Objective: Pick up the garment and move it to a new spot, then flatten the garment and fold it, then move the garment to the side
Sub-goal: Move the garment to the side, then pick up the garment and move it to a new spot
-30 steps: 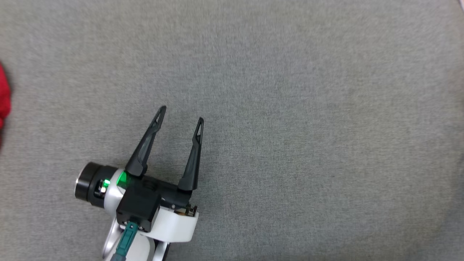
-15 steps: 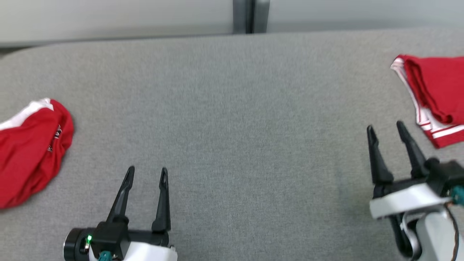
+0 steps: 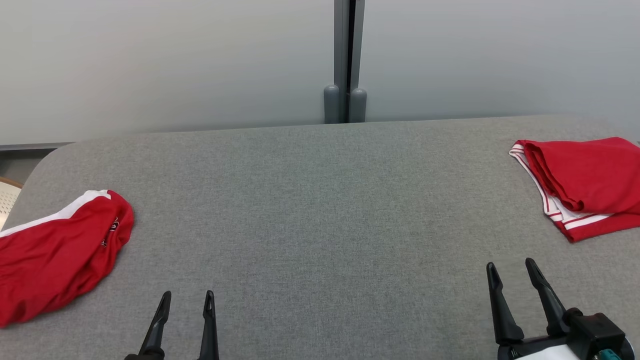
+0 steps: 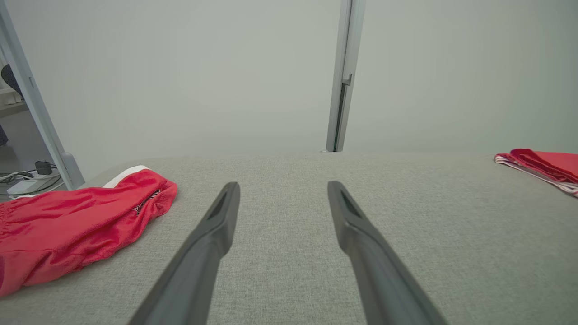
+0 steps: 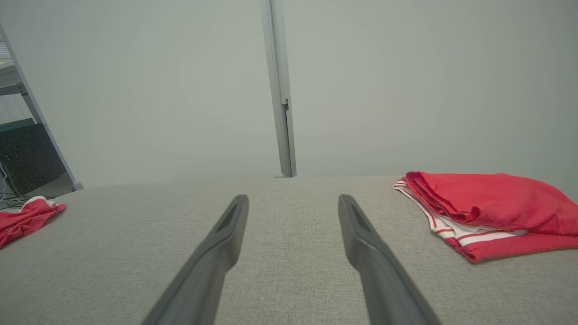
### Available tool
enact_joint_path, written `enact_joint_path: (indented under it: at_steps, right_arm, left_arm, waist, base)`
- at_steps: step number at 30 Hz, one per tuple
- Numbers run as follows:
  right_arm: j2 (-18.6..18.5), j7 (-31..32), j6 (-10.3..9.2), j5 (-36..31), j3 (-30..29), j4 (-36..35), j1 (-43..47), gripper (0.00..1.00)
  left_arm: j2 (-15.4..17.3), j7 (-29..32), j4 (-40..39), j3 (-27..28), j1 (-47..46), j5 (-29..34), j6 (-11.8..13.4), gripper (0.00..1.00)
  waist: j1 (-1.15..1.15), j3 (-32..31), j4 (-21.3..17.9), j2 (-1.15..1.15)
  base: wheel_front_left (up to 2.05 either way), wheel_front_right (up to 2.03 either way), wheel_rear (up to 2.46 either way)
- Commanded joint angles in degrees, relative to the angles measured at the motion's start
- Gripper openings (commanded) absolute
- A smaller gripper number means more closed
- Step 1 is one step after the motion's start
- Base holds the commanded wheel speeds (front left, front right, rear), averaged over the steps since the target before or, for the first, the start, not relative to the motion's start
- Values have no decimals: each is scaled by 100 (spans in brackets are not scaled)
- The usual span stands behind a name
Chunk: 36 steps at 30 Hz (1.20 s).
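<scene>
1. On the left end of the grey table (image 3: 320, 210) lies the loose red garment (image 3: 55, 250). It is rumpled and runs off the head view's left edge. I take this as the piece you have to work, since the folded red garment (image 3: 585, 185) at the far right end looks already done.
2. Your left gripper (image 3: 187, 295) is raised above the table near its front edge, fingers moderately parted with nothing between them. The loose garment is off to its left, near but not touching.
3. Your right gripper (image 3: 510, 264) is likewise parted and empty, close to the folded piece but apart from it.
4. Expect the cloth to be light, limp and somewhat slick; it has a sheen in the left wrist view. It will likely sag from any single hold, and a thin pinch may slip out.
5. Take hold at the white band (image 3: 65, 212) along the far edge. It reads as a hem or waistband, probably thicker, so your fingers get more to bite. Pinch a raised fold rather than scraping flat cloth off the table.
6. For flattening, two holds spaced along one edge should spread it; one hold will probably leave it bunched.
</scene>
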Motion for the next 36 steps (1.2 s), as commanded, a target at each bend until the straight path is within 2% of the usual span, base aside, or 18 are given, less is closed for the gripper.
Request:
enact_joint_path:
  at_steps: [1,19,25,36]
  right_arm:
    - [-5,-4,-13,0,52,19,70,100]
    - [-45,-4,-13,94,234,98,187,100]
    - [-47,-4,-13,139,322,112,217,100]
    - [51,-4,-13,188,512,156,219,100]
  left_arm:
    - [13,-1,-34,35,76,-3,31,100]
    - [14,0,45,-126,49,101,45,100]
    - [14,-1,67,-133,-9,140,58,100]
    - [14,0,89,-35,143,195,-4,100]
  waist:
    - [0,-85,18,0]
    - [0,-205,171,0]
    - [0,-180,517,0]
    - [0,-224,1804,0]
  base:
    - [0,0,0]
    - [0,0,0]
    - [0,0,0]
    - [0,0,0]
